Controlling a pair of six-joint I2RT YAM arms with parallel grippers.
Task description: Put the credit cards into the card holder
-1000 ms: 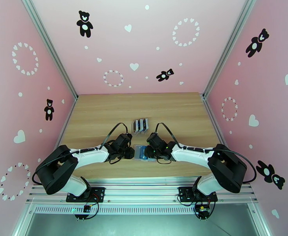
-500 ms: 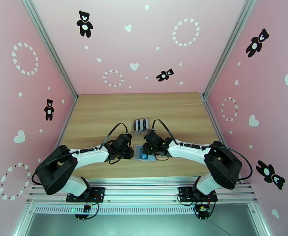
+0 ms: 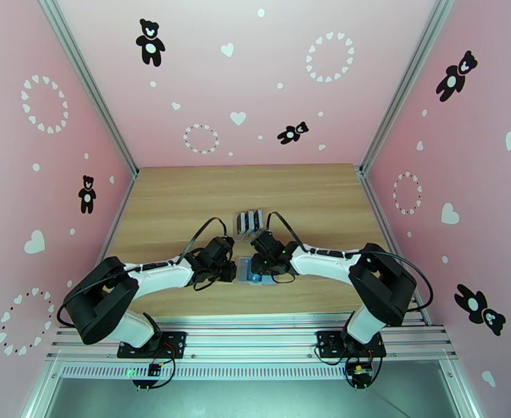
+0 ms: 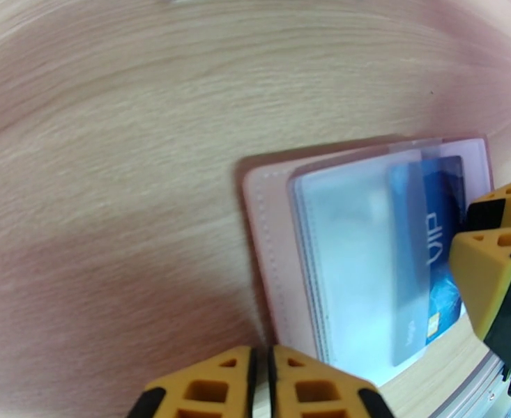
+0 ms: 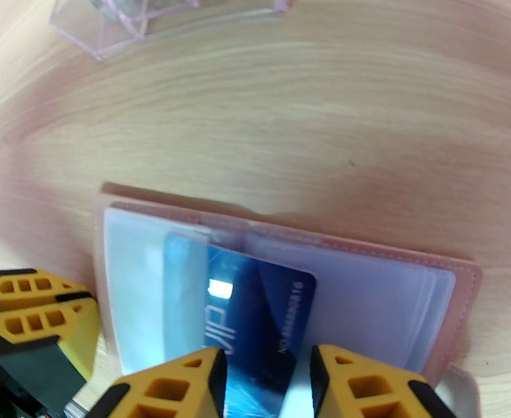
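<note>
Arms first, from the top camera: you have both reaching inward over the wooden table [image 3: 171, 203], meeting near its middle, toward the near edge. The card holder [image 3: 245, 265] lies open and flat there, just near of the dark slotted stand [image 3: 250, 222]. Your left gripper [image 3: 232, 272] sits at the holder's left edge and your right gripper [image 3: 258, 263] is over its right part. At this size you cannot tell how either pair of fingers stands. From the left wrist, the fingers [image 4: 213, 388] are drawn together with only a dark sliver between them, right where the holder's pink cover edge runs in. Whether the cover is nipped there you cannot tell. Clear sleeves are stacked on the cover. A blue card [image 4: 429, 224] printed VIP lies among them, partly beneath a milky sleeve, on the side toward the right gripper, whose yellow fingers overlap the card's end. From the right wrist, the holder is spread open with sleeves on both halves and a snap tab [image 5: 459, 388] at its near right corner. The blue card lies tilted across the fold, its left part tucked under a sleeve. Its near end lies between your right fingers [image 5: 185, 384], which stand apart on either side of it; whether they pinch it you cannot tell. The left gripper's fingers sit close together at the holder's left edge.
</note>
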